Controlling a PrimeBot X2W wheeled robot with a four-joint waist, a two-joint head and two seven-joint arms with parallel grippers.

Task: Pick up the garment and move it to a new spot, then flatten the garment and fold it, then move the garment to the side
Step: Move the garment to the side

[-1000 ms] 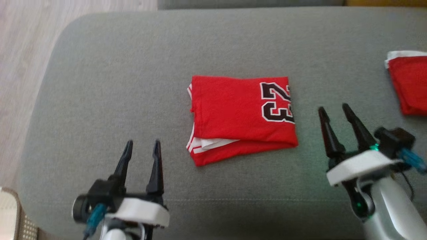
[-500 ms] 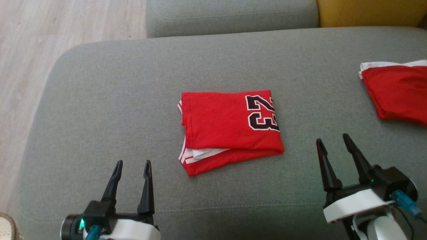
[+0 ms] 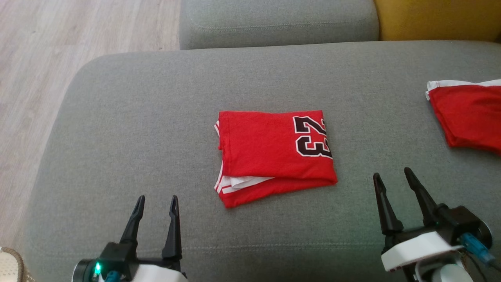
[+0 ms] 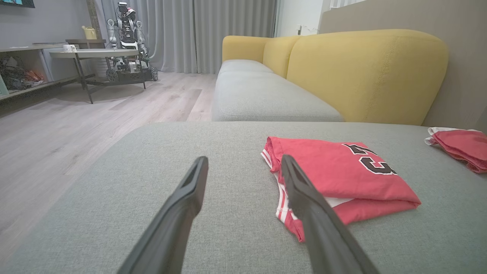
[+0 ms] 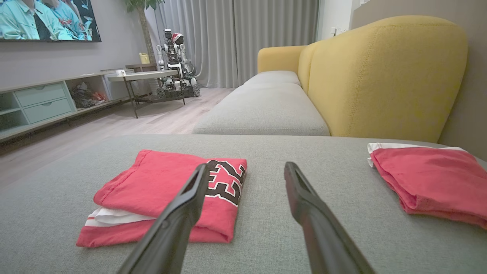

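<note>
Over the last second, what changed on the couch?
The head camera shifted, so the whole picture moved. Against the folded red jersey, the right gripper drew back toward the robot, the left gripper slightly too. Nothing grasped or released. Unchanged: both grippers open and empty, jersey and the second red garment lying on the grey cushion.

The head camera looks down from above on the gray seat [image 3: 117, 117], both wrist cameras look low across it, and all see the red shirt [image 3: 266, 152].
</note>
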